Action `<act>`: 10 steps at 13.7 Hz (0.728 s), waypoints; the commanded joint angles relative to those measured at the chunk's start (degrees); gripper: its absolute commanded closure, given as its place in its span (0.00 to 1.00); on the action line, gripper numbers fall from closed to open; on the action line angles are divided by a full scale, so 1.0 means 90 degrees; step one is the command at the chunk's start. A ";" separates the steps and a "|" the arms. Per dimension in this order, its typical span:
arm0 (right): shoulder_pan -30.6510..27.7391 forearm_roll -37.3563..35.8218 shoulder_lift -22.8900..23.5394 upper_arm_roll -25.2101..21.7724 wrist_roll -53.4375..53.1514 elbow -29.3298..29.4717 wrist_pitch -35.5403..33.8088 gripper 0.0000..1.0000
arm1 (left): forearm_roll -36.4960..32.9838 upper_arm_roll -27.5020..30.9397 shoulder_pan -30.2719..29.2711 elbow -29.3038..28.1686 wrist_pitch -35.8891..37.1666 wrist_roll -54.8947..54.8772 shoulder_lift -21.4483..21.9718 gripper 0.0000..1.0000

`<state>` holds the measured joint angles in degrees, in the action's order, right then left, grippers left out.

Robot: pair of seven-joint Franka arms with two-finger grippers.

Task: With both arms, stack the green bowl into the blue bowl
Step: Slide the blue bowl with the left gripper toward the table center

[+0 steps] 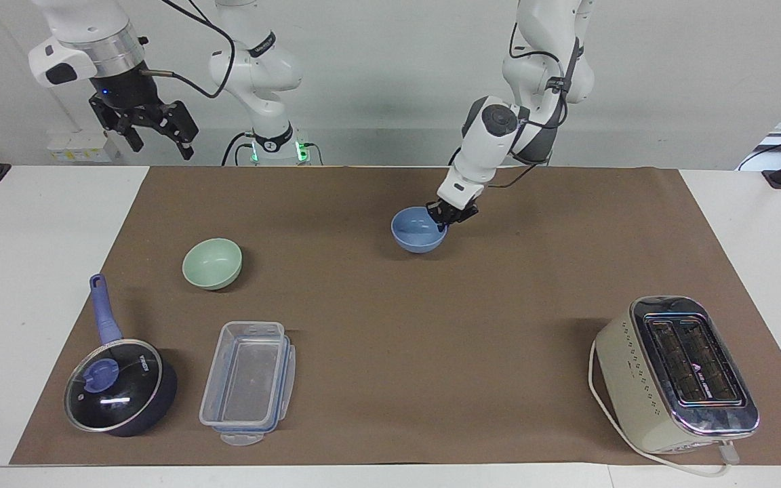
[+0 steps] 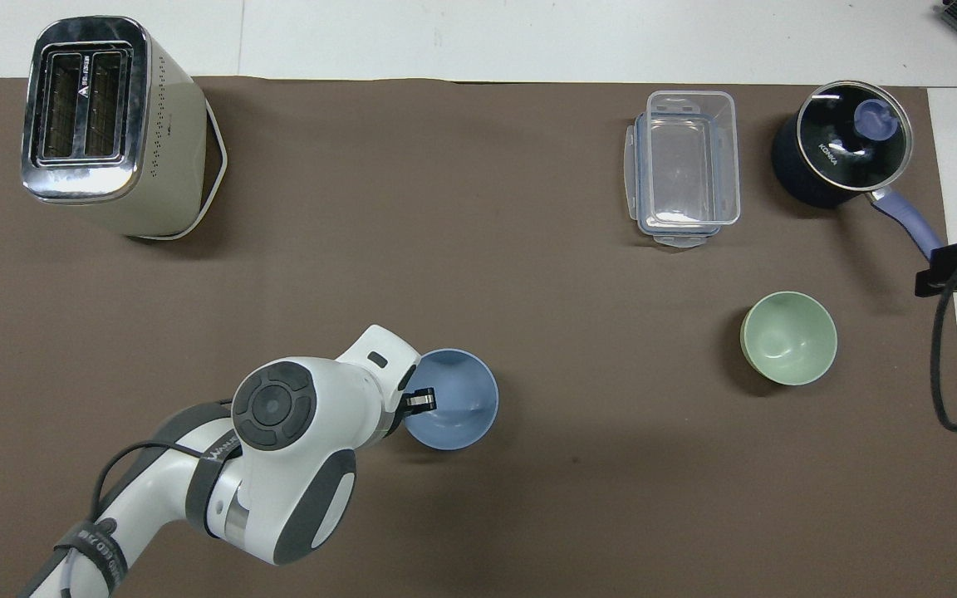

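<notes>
The blue bowl (image 1: 417, 230) is held just above the brown mat near the table's middle; it also shows in the overhead view (image 2: 453, 399). My left gripper (image 1: 446, 218) is shut on the blue bowl's rim, at the rim's edge toward the left arm's end (image 2: 419, 402). The green bowl (image 1: 212, 263) sits upright and alone on the mat toward the right arm's end, and shows in the overhead view (image 2: 788, 338). My right gripper (image 1: 153, 132) is open and empty, raised high over the table's edge at the right arm's end, where the arm waits.
A dark pot with a glass lid and blue handle (image 1: 118, 385) and a clear plastic container (image 1: 248, 381) stand farther from the robots than the green bowl. A cream toaster (image 1: 675, 373) stands toward the left arm's end. A brown mat (image 1: 390, 325) covers the table.
</notes>
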<state>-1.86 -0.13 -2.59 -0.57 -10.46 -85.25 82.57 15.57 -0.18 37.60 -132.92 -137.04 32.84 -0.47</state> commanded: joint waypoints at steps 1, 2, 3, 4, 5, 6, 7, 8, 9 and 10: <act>-0.0087 0.0151 -0.0045 0.0004 0.0157 -0.0040 -0.0014 0.00 | 0.0125 0.0098 0.0226 0.0013 -0.0154 0.0081 -0.0133 1.00; -0.0087 0.0151 -0.0045 0.0004 0.0157 -0.0049 -0.0014 0.00 | 0.0125 0.0098 0.0216 0.0051 -0.0164 0.0043 -0.0153 0.23; -0.0087 0.0151 -0.0045 0.0004 0.0147 -0.0049 -0.0014 0.00 | 0.0125 0.0107 0.0216 0.0110 -0.0213 0.0042 -0.0192 0.00; -0.0087 0.0151 -0.0045 0.0004 0.0157 -0.0040 -0.0014 0.00 | 0.0125 0.0117 0.0178 0.0149 -0.0194 0.0013 -0.0192 0.00; -0.0087 0.0151 -0.0045 0.0004 0.0157 -0.0049 -0.0014 0.00 | 0.0116 0.0127 0.0119 0.0169 -0.0174 -0.0045 -0.0183 0.00; -0.0087 0.0151 -0.0045 0.0004 0.0157 -0.0040 -0.0014 0.00 | 0.0116 0.0146 0.0080 0.0295 -0.0106 -0.0046 -0.0192 0.00; -0.0087 0.0151 -0.0045 0.0004 0.0157 -0.0040 -0.0014 0.00 | 0.0087 0.0146 -0.0046 0.0383 -0.0009 -0.0026 -0.0212 0.00; -0.0087 0.0151 -0.0045 0.0004 0.0157 -0.0040 -0.0014 0.00 | 0.0028 0.0156 -0.0192 0.0432 0.0040 -0.0036 -0.0212 0.00; -0.0087 0.0151 -0.0045 0.0004 0.0157 -0.0040 -0.0014 0.00 | 0.0008 0.0166 -0.0339 0.0471 0.0041 -0.0046 -0.0212 0.00; -0.0087 0.0151 -0.0045 0.0004 0.0138 -0.0049 -0.0014 0.00 | -0.0079 0.0166 -0.0524 0.0559 0.0060 -0.0075 -0.0193 0.00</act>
<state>-1.86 -0.13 -2.59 -0.57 -10.46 -85.27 82.57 15.55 1.40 35.84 -130.05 -138.06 32.96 -1.63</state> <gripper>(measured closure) 0.000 0.053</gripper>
